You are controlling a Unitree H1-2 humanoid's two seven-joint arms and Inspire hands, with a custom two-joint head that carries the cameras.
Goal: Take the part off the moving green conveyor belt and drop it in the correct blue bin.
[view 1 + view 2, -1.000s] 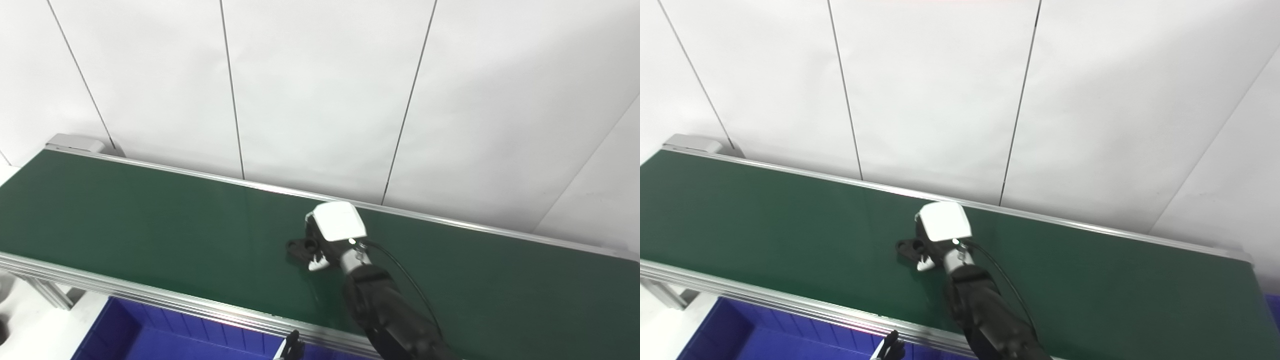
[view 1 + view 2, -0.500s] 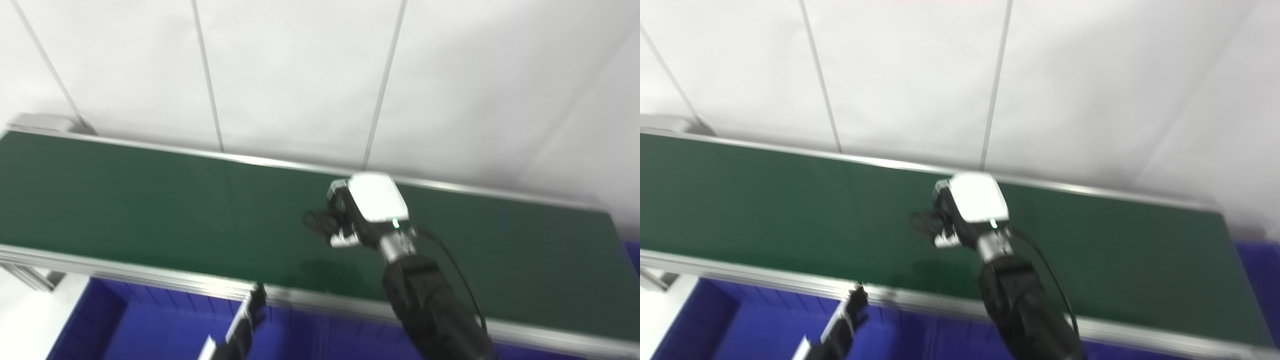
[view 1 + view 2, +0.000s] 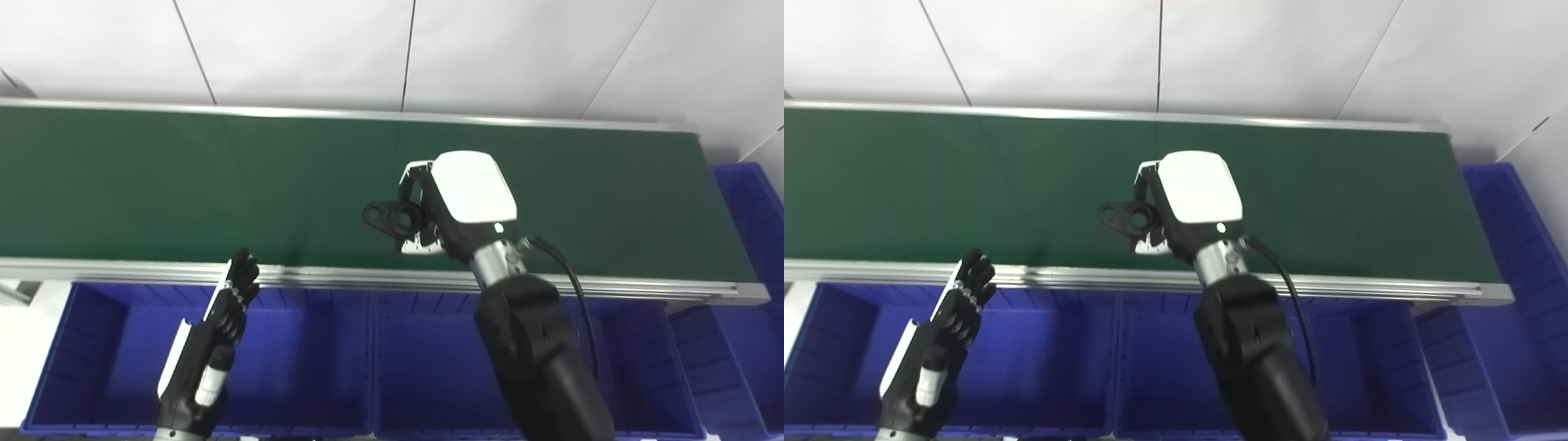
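Over the near half of the long dark-green conveyor belt (image 3: 184,177), right hand (image 3: 456,205), white-backed with black fingers, is clamped on a small black flat part with two round holes (image 3: 392,217); part sticks out to the left of the fingers, looks lifted off the belt surface, though contact with the belt can't be told for sure. Black cable (image 3: 576,288) loops from the wrist down the black right forearm (image 3: 539,349), which comes in from the bottom edge. Left hand (image 3: 949,327), black with a white side panel, hangs over the leftmost blue plastic bin (image 3: 86,361), fingers straight and close side by side, holding nothing, fingertips near the belt's aluminium front rail (image 3: 343,278). Row of blue bins sits below the rail; middle blue bin (image 3: 422,361) is under the right forearm, another blue bin (image 3: 1513,214) at the belt's right end. White panelled wall (image 3: 306,49) behind the belt.
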